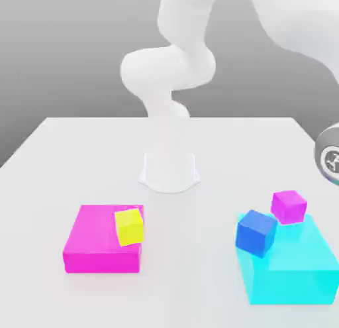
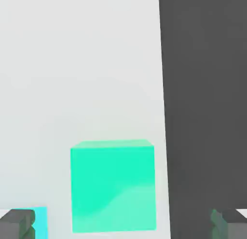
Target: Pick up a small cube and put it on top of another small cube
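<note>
The tool (image 2: 123, 223) is hanging wide open over a green cube (image 2: 113, 185) on the worktop (image 1: 218, 148); a yellow cube (image 1: 129, 226) is leaning on a pink slab (image 1: 93, 244).

yellow cube (image 1: 129, 226) | blue cube (image 1: 255, 232) | magenta cube (image 1: 289, 206) | magenta slab (image 1: 99, 244) | cyan slab (image 1: 294, 264) | white table (image 1: 79, 161)
</note>
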{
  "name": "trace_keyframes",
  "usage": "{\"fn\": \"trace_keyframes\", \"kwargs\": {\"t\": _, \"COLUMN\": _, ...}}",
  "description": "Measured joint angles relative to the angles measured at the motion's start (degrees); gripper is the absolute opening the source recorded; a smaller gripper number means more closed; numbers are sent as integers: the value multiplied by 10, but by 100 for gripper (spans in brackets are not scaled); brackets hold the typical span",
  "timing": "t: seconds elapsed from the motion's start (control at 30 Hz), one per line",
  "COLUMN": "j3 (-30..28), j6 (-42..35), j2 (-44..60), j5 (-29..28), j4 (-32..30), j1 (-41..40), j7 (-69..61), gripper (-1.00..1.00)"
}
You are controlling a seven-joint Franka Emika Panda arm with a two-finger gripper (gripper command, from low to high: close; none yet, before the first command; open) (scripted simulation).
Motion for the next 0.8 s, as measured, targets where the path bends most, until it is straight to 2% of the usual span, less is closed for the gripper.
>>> {"fn": "trace_keyframes", "kwargs": {"t": 0.03, "j3": -1, "j6": 12, "j2": 17, "j5": -3, "j4": 4, "j1": 1, "j7": 1, "gripper": -100}}
{"fn": "trace_keyframes", "kwargs": {"t": 0.23, "j3": -3, "j6": 17, "j2": 25, "j5": -4, "j4": 6, "j1": 2, "j7": 1, "gripper": -100}}
{"fn": "trace_keyframes", "kwargs": {"t": 0.4, "j3": 7, "j6": -38, "j2": -51, "j5": 10, "j4": -14, "j1": -4, "j7": -8, "gripper": -100}}
{"fn": "trace_keyframes", "kwargs": {"t": 0.8, "j3": 43, "j6": -94, "j2": -298, "j5": 73, "j4": -205, "j1": -4, "j7": -39, "gripper": -100}}
